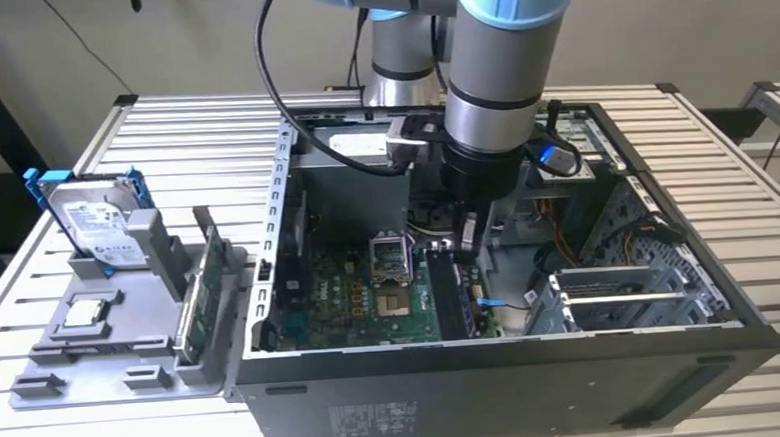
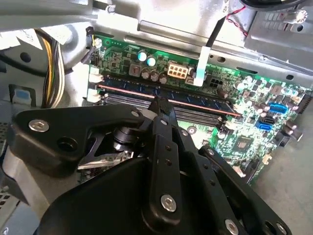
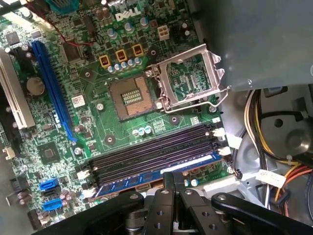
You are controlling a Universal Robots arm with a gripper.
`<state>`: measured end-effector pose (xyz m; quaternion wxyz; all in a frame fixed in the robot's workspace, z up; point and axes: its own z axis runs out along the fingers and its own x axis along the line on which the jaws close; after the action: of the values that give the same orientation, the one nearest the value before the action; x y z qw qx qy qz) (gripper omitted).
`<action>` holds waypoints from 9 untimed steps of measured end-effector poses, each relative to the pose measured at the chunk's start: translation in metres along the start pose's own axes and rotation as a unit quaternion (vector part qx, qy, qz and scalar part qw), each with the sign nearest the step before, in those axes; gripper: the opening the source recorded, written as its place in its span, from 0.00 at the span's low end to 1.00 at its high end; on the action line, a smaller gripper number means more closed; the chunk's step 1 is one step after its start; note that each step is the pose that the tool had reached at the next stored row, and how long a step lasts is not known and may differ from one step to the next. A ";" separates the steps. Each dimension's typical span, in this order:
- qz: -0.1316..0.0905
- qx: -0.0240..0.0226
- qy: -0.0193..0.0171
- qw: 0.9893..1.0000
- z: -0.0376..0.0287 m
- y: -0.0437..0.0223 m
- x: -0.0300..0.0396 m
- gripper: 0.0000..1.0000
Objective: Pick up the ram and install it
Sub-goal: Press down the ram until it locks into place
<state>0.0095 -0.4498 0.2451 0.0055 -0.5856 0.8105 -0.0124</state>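
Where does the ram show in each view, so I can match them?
Exterior view: the ram stands in the slots under the gripper, inside the case.
First wrist view: blue stick in the slot nearest the gripper.
Second wrist view: dark stick just beyond the fingertips.
Shared landmark: the green motherboard.

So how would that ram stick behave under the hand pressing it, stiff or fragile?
The ram is a long, thin board standing on edge in a slot of the motherboard, so it probably feels stiff along its length but could flex or crack if pushed sideways. It looks light. The hand sits at its top edge, mid-length, so pressure likely spreads evenly.
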 end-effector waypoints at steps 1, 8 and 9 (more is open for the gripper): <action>-0.004 -0.001 0.001 1.000 0.0002 0.0000 0.0001 0.11; -0.050 -0.005 0.002 0.999 0.0016 0.0000 0.0002 0.11; -0.055 -0.005 0.002 0.998 0.0017 0.0000 0.0002 0.11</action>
<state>0.0094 -0.4500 0.2434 -0.0001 -0.6294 0.7771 -0.0098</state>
